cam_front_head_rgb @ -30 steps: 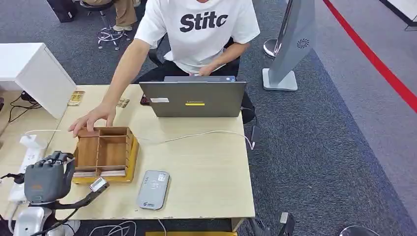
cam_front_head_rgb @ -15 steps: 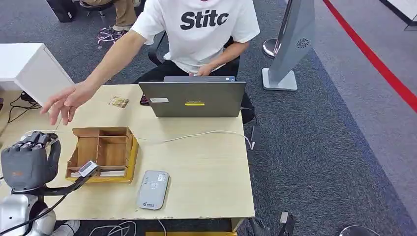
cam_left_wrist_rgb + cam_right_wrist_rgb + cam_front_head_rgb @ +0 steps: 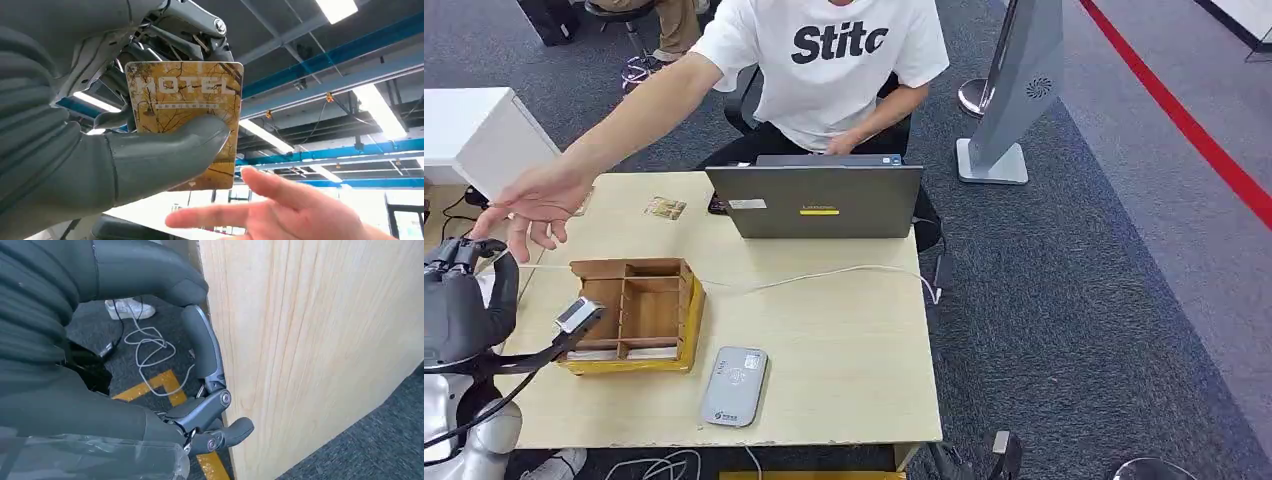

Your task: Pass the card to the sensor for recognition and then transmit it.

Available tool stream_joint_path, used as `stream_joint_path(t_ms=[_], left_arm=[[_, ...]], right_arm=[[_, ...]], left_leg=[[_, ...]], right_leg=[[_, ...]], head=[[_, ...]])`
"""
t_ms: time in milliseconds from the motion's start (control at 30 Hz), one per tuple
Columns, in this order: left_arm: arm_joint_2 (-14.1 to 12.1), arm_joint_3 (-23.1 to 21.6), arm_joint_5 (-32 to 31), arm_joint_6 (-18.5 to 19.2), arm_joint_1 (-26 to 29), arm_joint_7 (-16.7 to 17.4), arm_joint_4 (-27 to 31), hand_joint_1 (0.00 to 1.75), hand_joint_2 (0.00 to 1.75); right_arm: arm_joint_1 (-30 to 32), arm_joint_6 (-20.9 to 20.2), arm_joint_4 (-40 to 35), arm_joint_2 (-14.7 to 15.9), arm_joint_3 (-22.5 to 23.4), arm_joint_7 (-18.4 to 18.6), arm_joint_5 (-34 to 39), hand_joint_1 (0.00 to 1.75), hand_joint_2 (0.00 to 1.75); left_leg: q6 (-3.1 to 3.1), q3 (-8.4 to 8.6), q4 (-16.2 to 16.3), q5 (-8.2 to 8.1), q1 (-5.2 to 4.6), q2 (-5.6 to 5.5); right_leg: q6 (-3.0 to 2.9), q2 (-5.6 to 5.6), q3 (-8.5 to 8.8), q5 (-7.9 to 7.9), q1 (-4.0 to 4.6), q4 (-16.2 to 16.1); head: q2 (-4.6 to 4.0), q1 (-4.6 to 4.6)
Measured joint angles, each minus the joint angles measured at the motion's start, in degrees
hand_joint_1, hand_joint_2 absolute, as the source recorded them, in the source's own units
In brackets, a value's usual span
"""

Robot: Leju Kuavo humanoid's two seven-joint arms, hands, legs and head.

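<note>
At the near left, left hand (image 3: 100,150) up high, thumb pressing the hotel card (image 3: 187,115) tight. Just beside, a person's open hand (image 3: 529,208), waiting. Handing-over step, probably; next, reach closer, then let go.

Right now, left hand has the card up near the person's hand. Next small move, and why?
Probably ease the left hand toward the person's hand and hold steady. The hotel card is pinched under the thumb, the person's open hand reaches in just beside it, apparently not yet touching. The card reader sits apart on the table.
</note>
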State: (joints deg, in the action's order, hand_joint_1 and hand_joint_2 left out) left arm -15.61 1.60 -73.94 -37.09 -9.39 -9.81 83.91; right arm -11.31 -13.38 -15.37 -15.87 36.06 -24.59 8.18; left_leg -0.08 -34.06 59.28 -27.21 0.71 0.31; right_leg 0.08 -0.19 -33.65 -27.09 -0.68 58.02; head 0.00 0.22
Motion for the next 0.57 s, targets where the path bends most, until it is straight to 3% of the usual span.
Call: stream_joint_path(t_ms=[567], left_arm=[[0.0, 0.1, 0.2, -0.2, 0.0, -0.4, 0.0, 1.75, 1.75]], right_arm=[[0.0, -0.1, 0.0, 0.0, 0.0, -0.2, 0.1, 0.00, 1.75]], left_leg=[[0.00, 0.00, 0.0, 0.00, 0.00, 0.00]], right_leg=[[0.00, 0.00, 0.00, 0.00, 0.00, 0.0]], head=[[0.00, 0.00]])
